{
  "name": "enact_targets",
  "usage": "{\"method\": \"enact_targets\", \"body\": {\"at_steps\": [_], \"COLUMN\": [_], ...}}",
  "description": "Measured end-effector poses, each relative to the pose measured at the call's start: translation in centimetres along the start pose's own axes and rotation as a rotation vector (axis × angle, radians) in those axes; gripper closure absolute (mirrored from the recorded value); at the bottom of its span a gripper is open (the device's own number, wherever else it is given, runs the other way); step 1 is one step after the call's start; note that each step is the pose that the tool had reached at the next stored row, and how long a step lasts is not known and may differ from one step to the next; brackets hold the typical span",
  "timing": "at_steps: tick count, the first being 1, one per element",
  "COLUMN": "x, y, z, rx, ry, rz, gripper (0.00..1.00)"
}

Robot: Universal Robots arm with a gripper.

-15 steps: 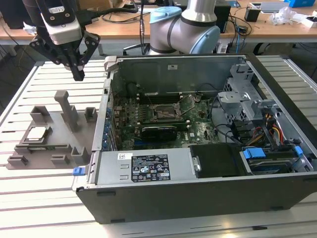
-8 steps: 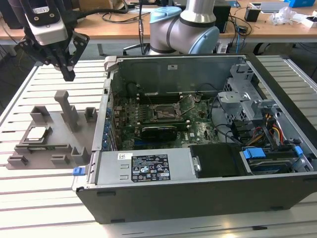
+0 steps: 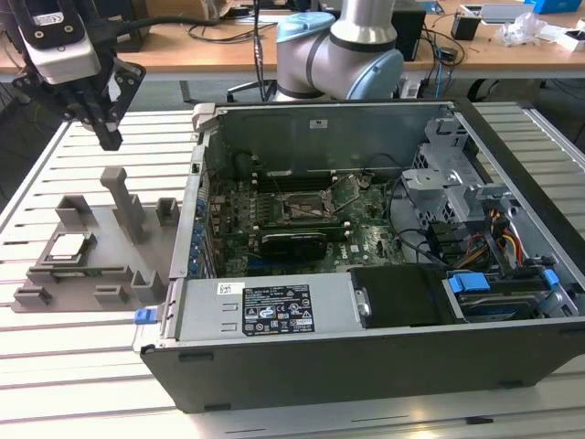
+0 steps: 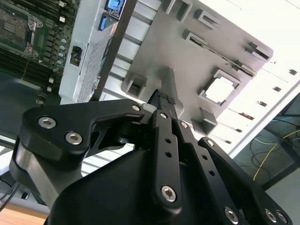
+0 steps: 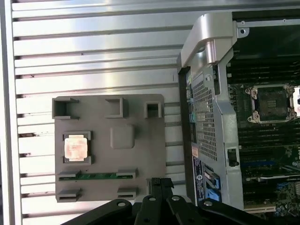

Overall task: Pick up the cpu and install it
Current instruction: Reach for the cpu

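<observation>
1. Gripper (image 3: 108,135) hangs over the slatted table (image 3: 82,366), to the exterior view's left of the PC case (image 3: 366,366). Its fingers look pressed together, w/ nothing between them.
2. Cpu (image 3: 70,245) lies flat in a square recess of the grey holder tray (image 3: 114,251), lower than the gripper & well apart from it.
3. Socket (image 3: 302,208) on the motherboard inside the case looks empty, as far as I can tell.
4. Step in hand, in my judgement: approach for the pick. No grasp is made yet, so approx. nothing of the task is done.
5. Next move, I think, calls for:
   - fingers opened wider than the chip;
   - gripper centred over the recess;
   - a straight descent;
   - grip on the thin edges only, b/c the recess walls stand just beside the chip.
</observation>
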State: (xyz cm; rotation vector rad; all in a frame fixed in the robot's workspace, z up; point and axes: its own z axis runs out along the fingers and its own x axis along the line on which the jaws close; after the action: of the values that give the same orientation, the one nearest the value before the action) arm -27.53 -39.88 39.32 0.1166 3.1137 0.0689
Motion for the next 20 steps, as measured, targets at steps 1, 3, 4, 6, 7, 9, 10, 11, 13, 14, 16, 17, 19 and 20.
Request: {"method": "enact_targets", "body": {"at_steps": [1, 3, 4, 6, 7, 9, 10, 11, 13, 14, 16, 17, 19, 20], "x": [0.17, 0.50, 0.65, 1.24, 1.42, 1.81, 1.99, 2.09, 2.40, 2.57, 2.95, 3.08, 3.56, 3.75], "y": [-0.01, -0.04, -0.05, -0.09, -0.11, -0.14, -0.15, -0.16, -0.18, -0.19, -0.22, -0.23, -0.27, -0.28], "z": [-0.01, -0.01, -0.02, -0.03, -0.04, -0.05, -0.05, -0.06, -0.06, -0.07, -0.08, -0.08, -0.09, -0.10], "rx": [0.0000, 0.0001, 0.0000, 0.0000, 0.0000, 0.0000, 0.0000, 0.0000, 0.0000, 0.0000, 0.0000, 0.0000, 0.0000, 0.0000], "ry": [0.0000, 0.0000, 0.0000, 0.0000, 0.0000, 0.0000, 0.0000, 0.0000, 0.0000, 0.0000, 0.0000, 0.0000, 0.0000, 0.0000], "rz": [0.000, 0.000, 0.000, 0.000, 0.000, 0.000, 0.000, 0.000, 0.000, 0.000, 0.000, 0.000, 0.000, 0.000], "gripper": [0.89, 0.89, 0.89, 0.89, 0.89, 0.89, 0.89, 0.89, 0.89, 0.89, 0.89, 0.89, 0.89, 0.89]}}
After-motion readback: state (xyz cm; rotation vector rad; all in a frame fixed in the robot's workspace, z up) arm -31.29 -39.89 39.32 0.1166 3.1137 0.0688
